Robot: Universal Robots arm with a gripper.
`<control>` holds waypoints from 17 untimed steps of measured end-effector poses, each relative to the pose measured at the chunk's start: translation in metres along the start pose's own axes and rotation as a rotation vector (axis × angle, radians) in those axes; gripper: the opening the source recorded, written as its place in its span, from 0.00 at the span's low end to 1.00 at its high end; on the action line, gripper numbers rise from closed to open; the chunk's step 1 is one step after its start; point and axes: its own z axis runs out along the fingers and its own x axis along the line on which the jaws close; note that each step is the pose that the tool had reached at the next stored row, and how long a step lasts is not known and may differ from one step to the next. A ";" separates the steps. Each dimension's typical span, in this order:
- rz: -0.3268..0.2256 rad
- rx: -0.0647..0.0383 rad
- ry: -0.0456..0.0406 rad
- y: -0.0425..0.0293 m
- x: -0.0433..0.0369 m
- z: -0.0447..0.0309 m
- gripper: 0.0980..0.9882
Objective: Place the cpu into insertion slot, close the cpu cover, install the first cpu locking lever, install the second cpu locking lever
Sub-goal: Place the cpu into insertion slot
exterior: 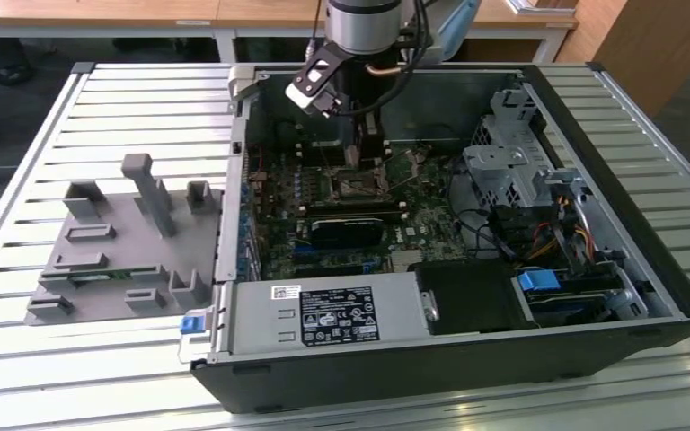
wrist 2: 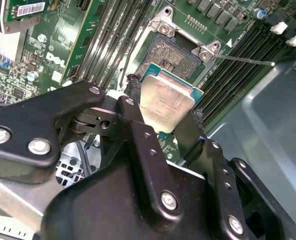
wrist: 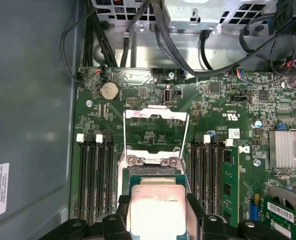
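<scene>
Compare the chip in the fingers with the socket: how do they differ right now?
The chip has a pale metal top; the socket is dark. The chip is gripped between the fingers, not seated; the socket sits fixed in the green board, uncovered. Both are square.

A slatted metal counter (exterior: 105, 99) carried an open black computer case (exterior: 441, 377), and just beside it on the exterior view's left lay a grey moulded fixture (exterior: 118, 269). Inside the case a silver power supply (exterior: 321, 316) sat next to a blue tab (exterior: 194, 323), with a drive cage (exterior: 507, 171) and coloured cables (exterior: 561, 241) toward the exterior view's right. In the first wrist view a coin battery (wrist: 108, 91), black memory slots (wrist: 95, 175) and a finned heat sink (wrist: 287, 149) sat on the green board (wrist: 222, 107).
</scene>
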 end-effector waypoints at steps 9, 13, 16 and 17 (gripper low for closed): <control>0.000 0.000 -0.0005 -0.0018 0.0004 0.0098 0.48; 0.000 0.000 -0.0006 -0.0029 0.0006 0.0130 0.48; 0.000 0.000 -0.0005 -0.0036 0.0008 0.0152 0.48; 0.000 0.000 -0.0005 -0.0037 0.0008 0.0160 0.48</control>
